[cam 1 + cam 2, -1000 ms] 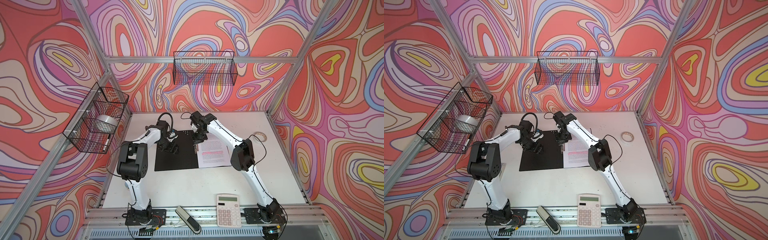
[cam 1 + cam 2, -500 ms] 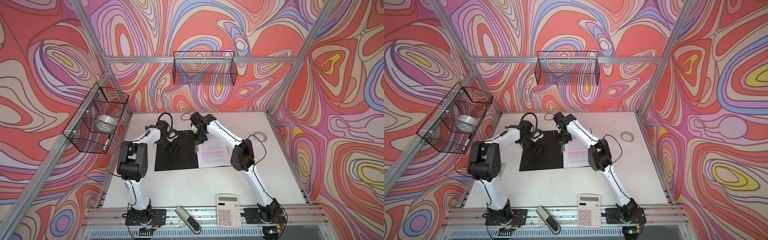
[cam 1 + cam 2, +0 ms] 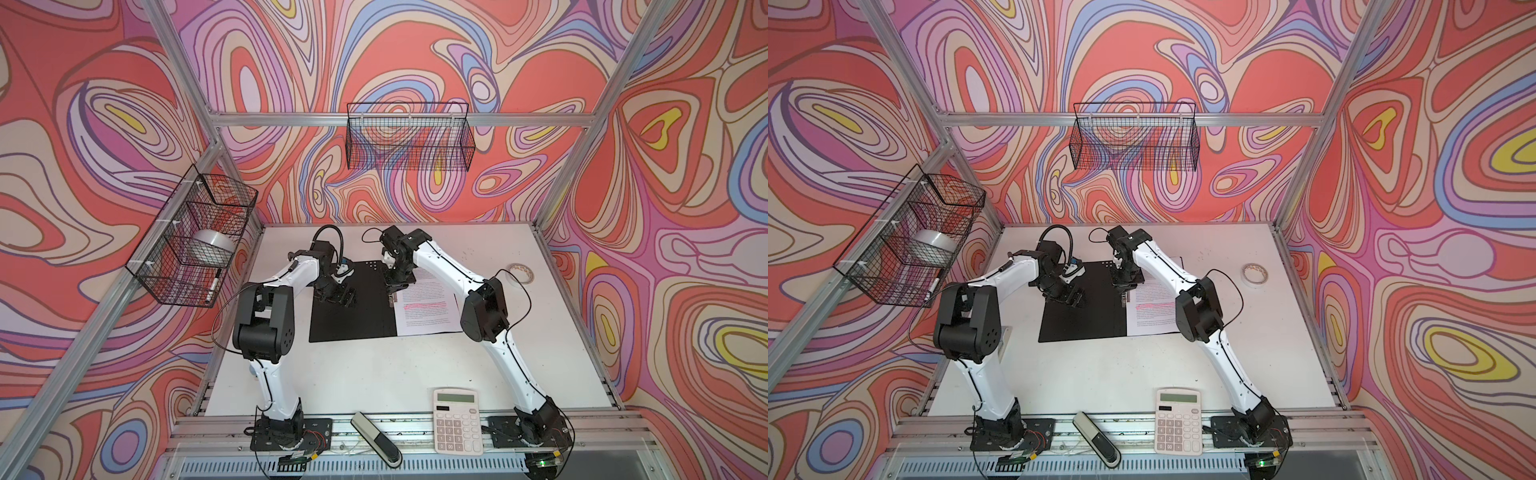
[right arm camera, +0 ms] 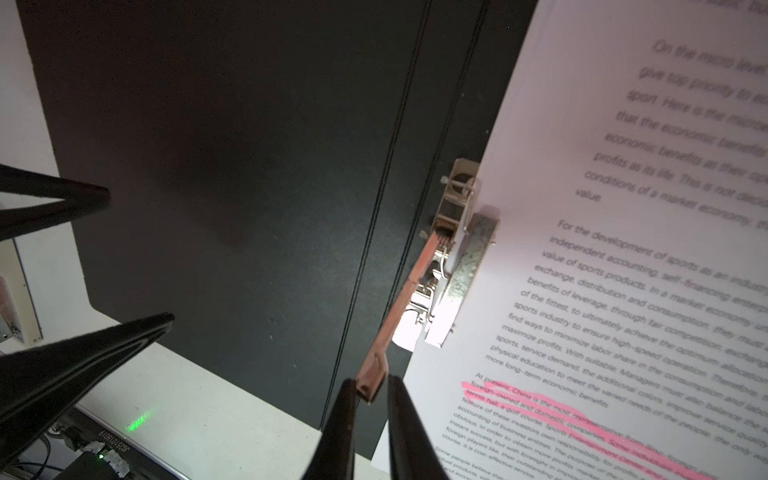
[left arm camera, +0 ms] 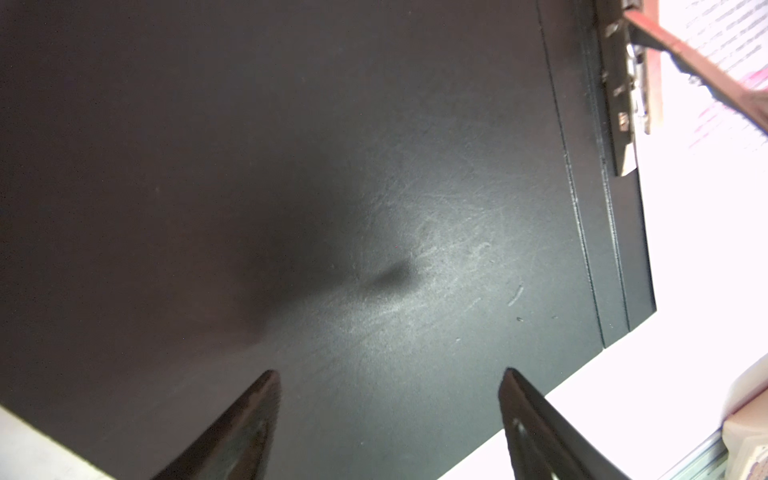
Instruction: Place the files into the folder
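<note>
Folder (image 3: 353,307) open flat on bench (image 3: 374,374), spine running front-to-back; files (image 3: 428,307) lie parallel on its right half. My right pincer (image 4: 371,386) clamped on clip lever (image 4: 395,320); left pincer (image 5: 389,372) apart over the cover.

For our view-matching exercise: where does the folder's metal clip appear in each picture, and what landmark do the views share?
In a top view: metal clip mid-table, where the black folder meets the pink-highlighted sheet.
In a top view: same place.
Left wrist: upper right corner.
Right wrist: centre, lever in the right gripper.
Shared landmark: that sheet's pink highlight beside the clip.
</note>
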You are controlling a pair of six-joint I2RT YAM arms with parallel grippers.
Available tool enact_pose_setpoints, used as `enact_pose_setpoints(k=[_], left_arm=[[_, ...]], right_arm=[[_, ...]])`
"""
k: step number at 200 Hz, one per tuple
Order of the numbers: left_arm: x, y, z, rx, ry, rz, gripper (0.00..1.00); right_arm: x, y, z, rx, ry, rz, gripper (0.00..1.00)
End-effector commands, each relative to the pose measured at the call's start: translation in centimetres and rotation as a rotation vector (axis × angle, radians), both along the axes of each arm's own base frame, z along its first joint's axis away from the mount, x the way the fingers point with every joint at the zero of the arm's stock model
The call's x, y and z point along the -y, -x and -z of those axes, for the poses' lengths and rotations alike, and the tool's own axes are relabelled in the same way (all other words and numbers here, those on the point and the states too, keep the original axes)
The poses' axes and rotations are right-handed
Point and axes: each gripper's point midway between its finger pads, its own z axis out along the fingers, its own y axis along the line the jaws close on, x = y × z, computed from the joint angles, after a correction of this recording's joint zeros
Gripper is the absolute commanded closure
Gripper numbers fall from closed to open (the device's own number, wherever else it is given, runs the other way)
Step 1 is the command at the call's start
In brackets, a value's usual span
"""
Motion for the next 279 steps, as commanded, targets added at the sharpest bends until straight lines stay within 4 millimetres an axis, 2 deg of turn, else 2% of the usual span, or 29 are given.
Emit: enact_pose_setpoints(k=[1, 279], left_arm=[[-0.1, 0.5, 0.4, -0.030, 0.011, 0.006, 0.17], [-0.7, 1.0, 0.1, -0.032, 0.027, -0.008, 0.17]], right_arm=[[1.1, 0.1, 2.5, -0.042, 0.057, 0.005, 0.85], [3.9, 1.5, 7.0, -0.150, 0.165, 0.031, 0.86]])
